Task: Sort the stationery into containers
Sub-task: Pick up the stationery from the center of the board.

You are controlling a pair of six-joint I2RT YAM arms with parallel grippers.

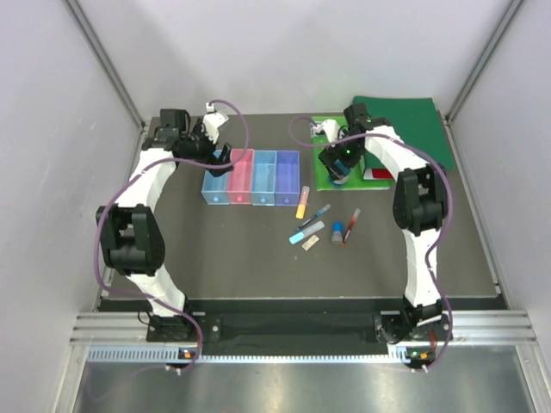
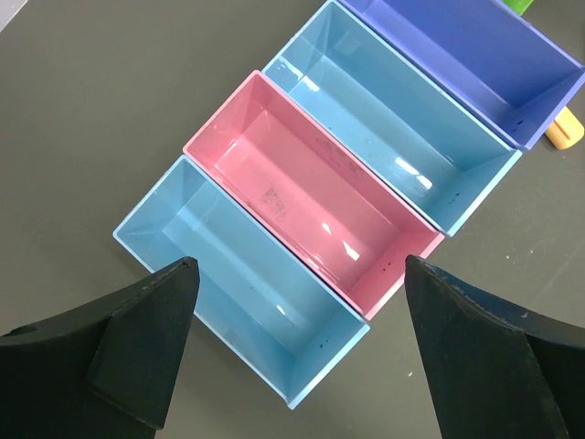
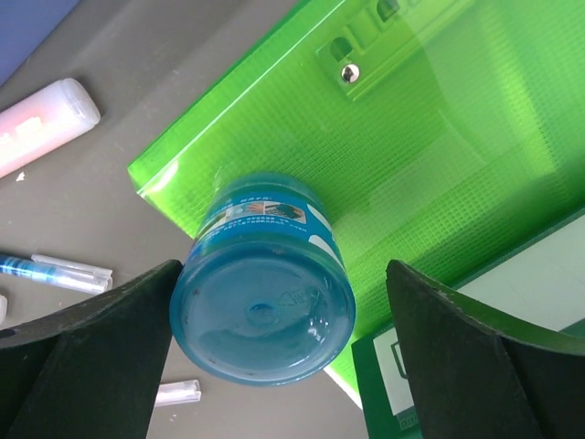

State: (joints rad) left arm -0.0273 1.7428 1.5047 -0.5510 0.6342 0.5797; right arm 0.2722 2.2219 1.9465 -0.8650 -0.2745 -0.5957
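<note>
The right pincer (image 3: 283, 270) hangs with its fingers spread wide. A round blue tub (image 3: 263, 293) sits between them, its side against one finger (image 3: 101, 347) and a clear gap to the other, so nothing is squeezed. The tub is at the corner of a bright green board (image 3: 411, 155); whether it rests wholly on it I cannot tell. The board lies on the dark grey table (image 1: 232, 258), matte and flat; just beyond it lies a darker green binder (image 1: 405, 120).

The left pincer (image 2: 299, 265) is likewise spread, gripping nothing. It hovers above the blue bin (image 2: 228, 274) and the pink bin (image 2: 311, 201); the light blue bin (image 2: 393, 119) and the purple bin (image 2: 466, 55) come next in the same touching row.

On the near side of the bins and the board, apart from both pincers, lie the loose pieces: the orange-yellow highlighter (image 1: 302, 205) just beside the purple bin's near end; a dark pen (image 1: 315, 215); a light-blue marker (image 1: 307, 231); a tan eraser (image 1: 311, 242) close by it; a small blue cylinder (image 1: 337, 232); a red pen (image 1: 351, 224).

White walls (image 1: 284, 52) close the table in on three sides, with slanting metal posts (image 1: 103, 60) at the far corners; a metal rail (image 1: 293, 331) runs along the near edge by the arm bases.
</note>
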